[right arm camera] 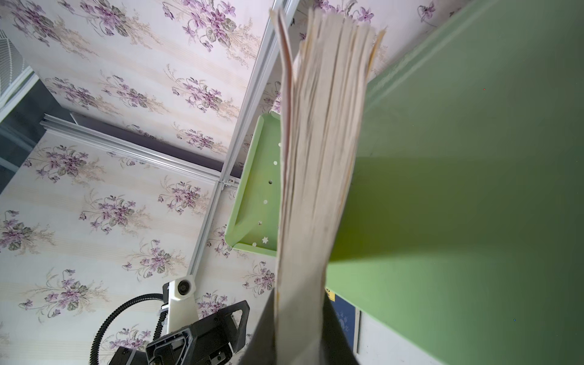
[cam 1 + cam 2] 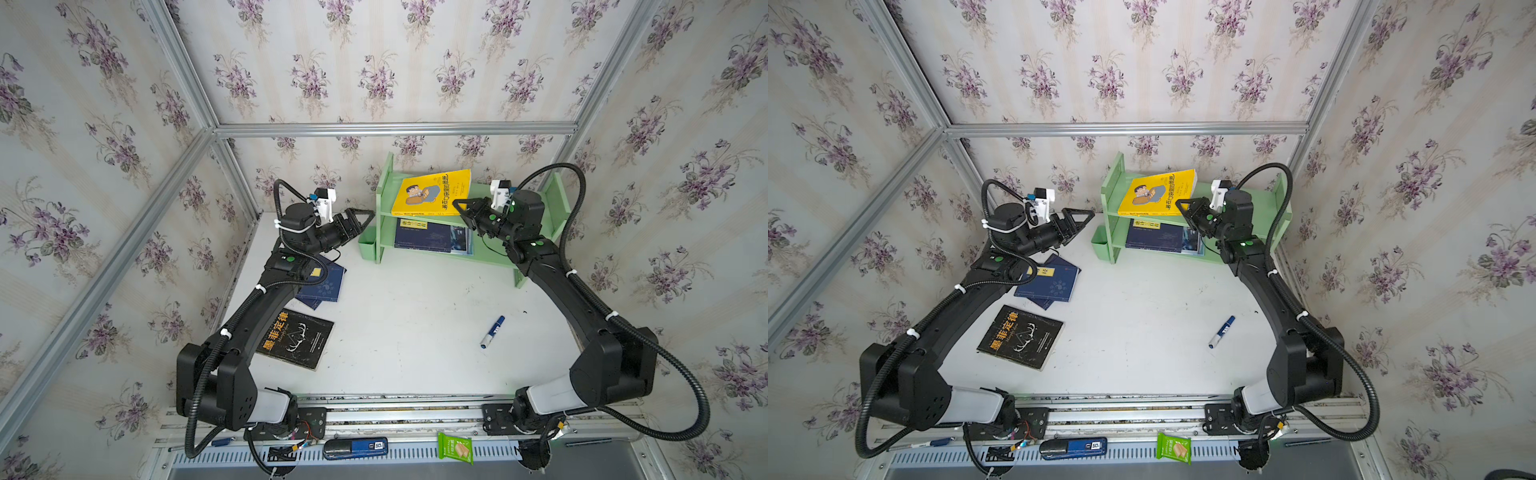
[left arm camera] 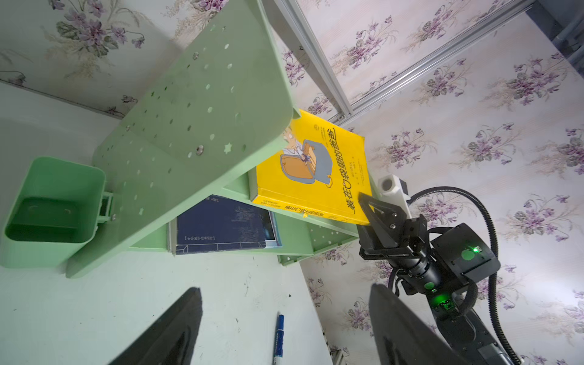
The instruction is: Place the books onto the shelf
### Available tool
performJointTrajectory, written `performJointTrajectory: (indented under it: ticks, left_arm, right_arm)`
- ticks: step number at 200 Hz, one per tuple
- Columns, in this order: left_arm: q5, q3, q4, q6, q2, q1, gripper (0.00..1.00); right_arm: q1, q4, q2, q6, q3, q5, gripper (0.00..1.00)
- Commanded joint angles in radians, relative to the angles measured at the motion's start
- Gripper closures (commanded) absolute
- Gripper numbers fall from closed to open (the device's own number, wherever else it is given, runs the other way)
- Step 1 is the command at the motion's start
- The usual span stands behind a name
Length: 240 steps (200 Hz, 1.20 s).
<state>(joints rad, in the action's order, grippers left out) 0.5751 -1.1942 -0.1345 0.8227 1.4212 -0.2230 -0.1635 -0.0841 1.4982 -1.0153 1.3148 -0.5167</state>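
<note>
The pale green shelf [image 2: 385, 183] [image 2: 1112, 183] [image 3: 196, 104] [image 1: 474, 158] stands at the back. A yellow book [image 2: 432, 192] [image 2: 1156, 193] [image 3: 316, 170] [image 1: 316, 158] rests tilted on its top tier. My right gripper [image 2: 457, 205] [image 2: 1179, 203] [image 3: 363, 202] [image 1: 298, 300] is shut on that book's near right corner. A navy book [image 2: 424, 237] [image 2: 1154, 237] [image 3: 221, 224] lies on the lower tier over a white-and-blue magazine [image 2: 463, 241]. My left gripper [image 2: 368, 218] [image 2: 1088, 218] [image 3: 286, 289] hangs open and empty left of the shelf. Two navy books [image 2: 328, 284] [image 2: 1050, 282] and a black book [image 2: 297, 338] [image 2: 1021, 336] lie on the table under the left arm.
A small green cup [image 2: 368, 243] [image 2: 1100, 241] [image 3: 53, 211] hangs on the shelf's left panel, close to my left gripper. A blue-and-white marker pen [image 2: 492, 331] [image 2: 1222, 331] [image 3: 279, 335] lies right of centre. A green snack packet [image 2: 456, 448] sits on the front rail.
</note>
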Motion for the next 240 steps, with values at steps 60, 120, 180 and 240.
performJointTrajectory:
  ticks: [60,120,180,240]
  left_arm:
    - [-0.013,-0.027,0.007,-0.049,0.065,0.004,0.11]
    - [-0.029,-0.063,0.005,-0.047,0.124,0.002,0.09]
    - [-0.041,-0.102,-0.008,-0.048,0.172,-0.01,0.01]
    - [-0.064,-0.181,-0.008,-0.033,0.233,-0.033,0.01]
  right_arm:
    - [-0.008,-0.091,0.031,0.037,0.005,0.051,0.96]
    - [-0.008,-0.138,0.069,-0.018,0.001,0.053,0.96]
    - [-0.008,-0.081,0.057,-0.007,-0.008,0.043,0.95]
    - [-0.005,-0.043,0.071,0.012,0.015,-0.006,0.95]
